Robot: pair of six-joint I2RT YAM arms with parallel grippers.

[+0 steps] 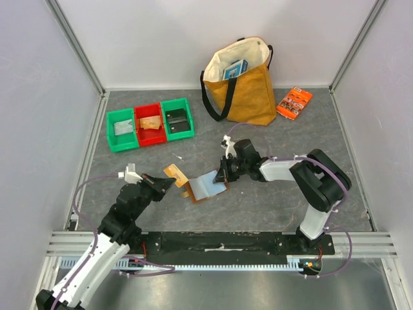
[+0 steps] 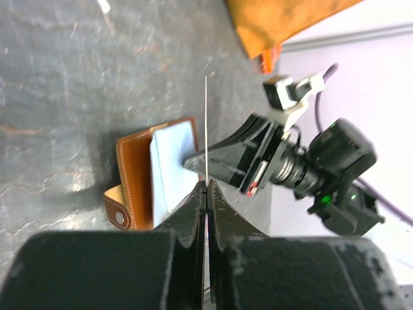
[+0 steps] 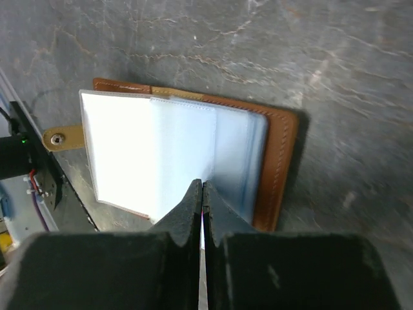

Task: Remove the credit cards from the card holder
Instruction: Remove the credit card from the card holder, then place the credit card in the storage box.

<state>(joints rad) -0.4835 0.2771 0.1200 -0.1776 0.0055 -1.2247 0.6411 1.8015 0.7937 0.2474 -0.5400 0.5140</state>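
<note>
The brown card holder [image 1: 205, 187] lies open mid-table with its pale grey-blue pockets [image 3: 174, 148] up and its tab [image 3: 61, 137] toward the left arm. My right gripper [image 1: 222, 177] is shut at the holder's right edge, pinching a thin pocket leaf [image 3: 202, 184]. My left gripper [image 1: 169, 181] is shut on a tan credit card [image 1: 173, 172], held just left of the holder and clear of it. In the left wrist view that card [image 2: 206, 123] shows edge-on as a thin pale line rising from the closed jaws [image 2: 206, 184], with the holder [image 2: 139, 174] and the right gripper [image 2: 191, 161] beyond.
Three small bins stand at the back left: green [image 1: 120, 129], red [image 1: 149, 124], green [image 1: 177, 118], each with something inside. A mustard tote bag [image 1: 242, 90] stands at the back centre, with an orange printed packet [image 1: 294, 102] to its right. Walls close off three sides.
</note>
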